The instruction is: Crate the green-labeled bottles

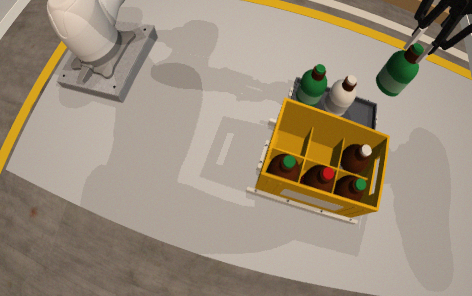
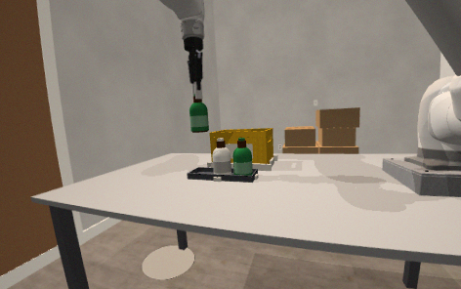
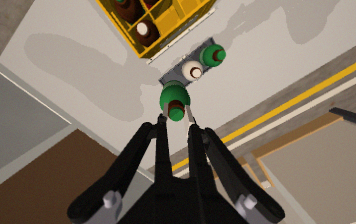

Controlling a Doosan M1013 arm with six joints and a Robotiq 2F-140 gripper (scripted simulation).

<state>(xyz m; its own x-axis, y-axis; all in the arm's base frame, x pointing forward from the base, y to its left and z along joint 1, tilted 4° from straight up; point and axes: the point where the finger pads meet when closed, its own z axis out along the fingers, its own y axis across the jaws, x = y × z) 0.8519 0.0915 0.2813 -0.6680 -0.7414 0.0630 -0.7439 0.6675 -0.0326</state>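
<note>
My gripper [image 1: 424, 46] is shut on the neck of a green-labeled bottle [image 1: 398, 71] and holds it high in the air, beyond the tray's far side. It also shows in the side view [image 2: 198, 116] and the wrist view [image 3: 174, 101]. The dark tray [image 1: 350, 106] holds a second green-labeled bottle [image 1: 312, 84] and a white-labeled bottle [image 1: 342, 94], both upright. The yellow crate [image 1: 324, 157] stands beside the tray with several brown bottles upright in it: green cap [image 1: 286, 165], red cap [image 1: 321, 177], green cap [image 1: 353, 187], white cap [image 1: 358, 156]. Two back cells of the crate are empty.
The robot base [image 1: 102, 40] stands at the table's far left corner. A yellow line [image 1: 360, 31] runs along the table edge. Cardboard boxes [image 2: 324, 130] are stacked behind the table.
</note>
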